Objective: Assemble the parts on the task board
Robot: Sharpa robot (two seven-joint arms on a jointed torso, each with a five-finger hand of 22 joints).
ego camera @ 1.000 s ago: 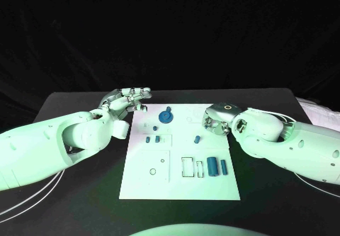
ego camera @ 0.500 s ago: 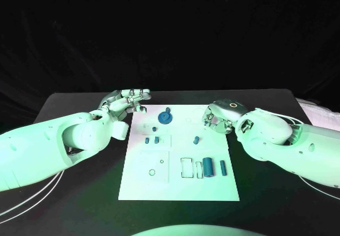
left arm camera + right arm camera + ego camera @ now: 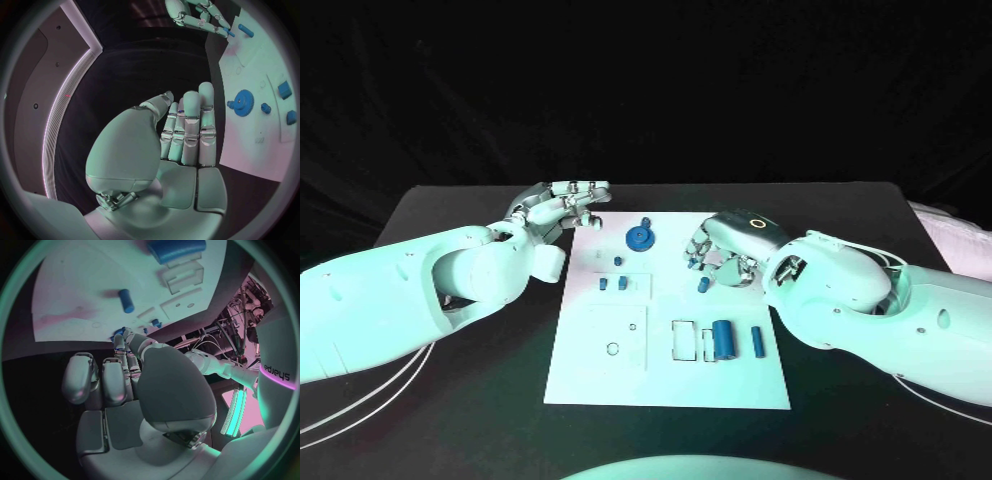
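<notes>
The white task board (image 3: pixel 596 355) lies in the middle of the black table. On it are a blue gear (image 3: pixel 640 238), three small blue parts (image 3: pixel 612 284), a blue peg (image 3: pixel 704 284) and a thick blue cylinder (image 3: pixel 728 338) beside a slim one (image 3: pixel 756 340). My right hand (image 3: pixel 718 248) hangs over the board's far right part, fingertips down just above the peg (image 3: pixel 126 301). It seems to pinch a small blue part (image 3: pixel 229 32) between thumb and finger. My left hand (image 3: pixel 567 205) hovers off the board's far left corner, holding nothing, its fingers (image 3: pixel 187 125) straight; the gear (image 3: pixel 242 103) lies beside it.
Empty outlined recesses (image 3: pixel 682 338) sit beside the cylinders, and a square panel with small holes (image 3: pixel 615 335) fills the board's near left. Bare black table (image 3: pixel 473 400) surrounds the board on all sides.
My right hand has moved left from the board's right edge to above the blue peg. The left hand has hardly moved.
</notes>
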